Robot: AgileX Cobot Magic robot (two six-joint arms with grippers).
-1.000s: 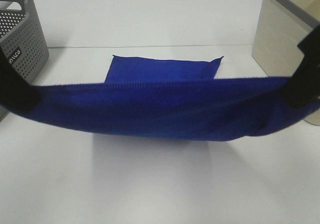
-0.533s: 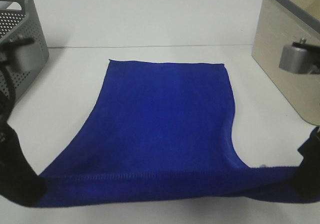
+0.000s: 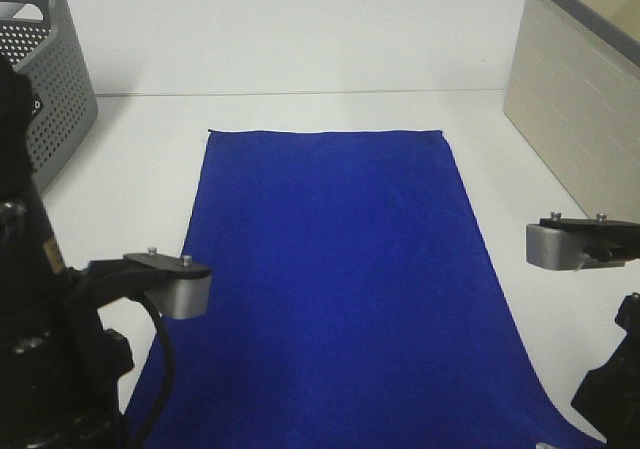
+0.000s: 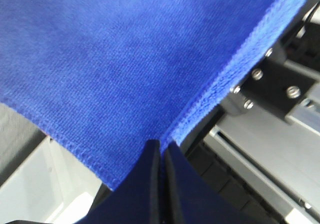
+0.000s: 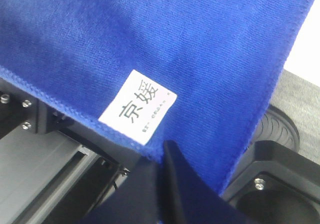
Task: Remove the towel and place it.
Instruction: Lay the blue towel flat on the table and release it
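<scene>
Two corners of the towel (image 3: 340,269) are staying pinched in the closed left hand (image 4: 161,151) and right hand (image 5: 161,159) as the cloth, hanging a moment ago, is now lying flat on the surface (image 3: 120,159), likely awaiting release.

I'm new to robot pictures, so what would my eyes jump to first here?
The big royal-blue towel, spread down the middle of the white table. The left gripper and the right gripper each pinch a near corner, the right one beside a small white label. A grey perforated basket stands far left, a beige bin far right.
</scene>
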